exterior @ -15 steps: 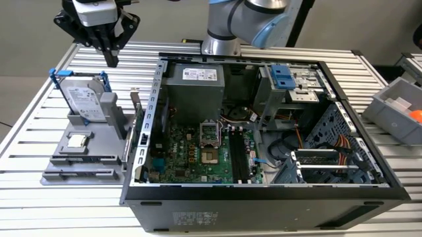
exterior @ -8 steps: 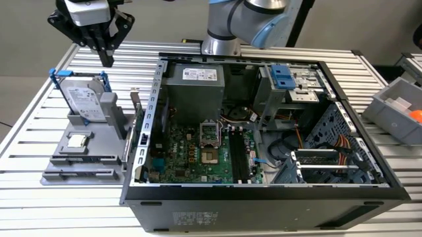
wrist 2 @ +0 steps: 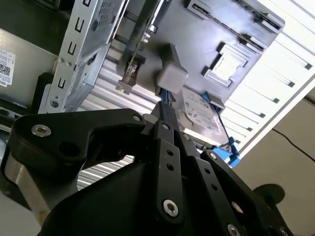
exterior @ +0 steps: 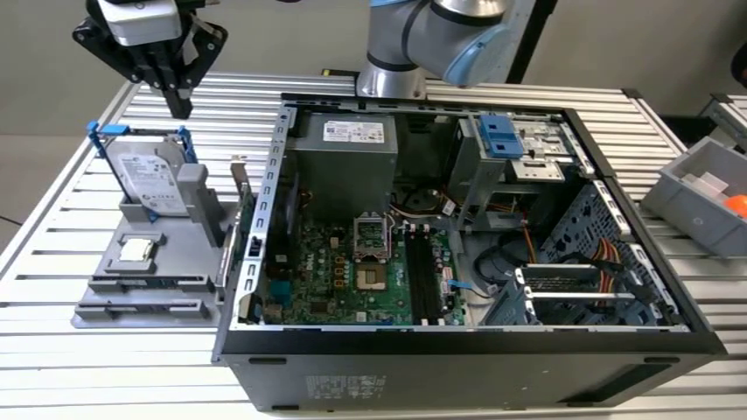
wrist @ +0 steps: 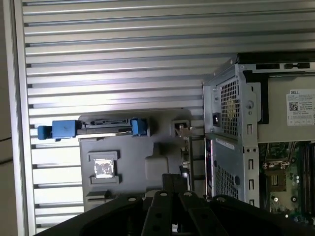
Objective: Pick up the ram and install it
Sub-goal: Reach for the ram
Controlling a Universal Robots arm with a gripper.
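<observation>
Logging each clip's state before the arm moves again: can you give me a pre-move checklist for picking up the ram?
1. Black gripper empty: ok, shut on nothing.
2. Thin blue-green ram stick available: ok, lying in the grey holder.
3. Gripper at ram: not ok, it hangs high near the silver blue-framed hard drive.
4. Motherboard's black memory slots free: ok.
5. Ram's orientation: cannot tell.

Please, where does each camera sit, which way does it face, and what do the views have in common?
Exterior view: off the arm, high, looking down on the case, fixture and drive; arm and gripper show.
First wrist view: on the arm, looking down over the gripper at fixture and case corner.
Second wrist view: on the arm, looking along the gripper at drive and fixture.
Shared: gripper, fixture, drive and case in all three.
</observation>
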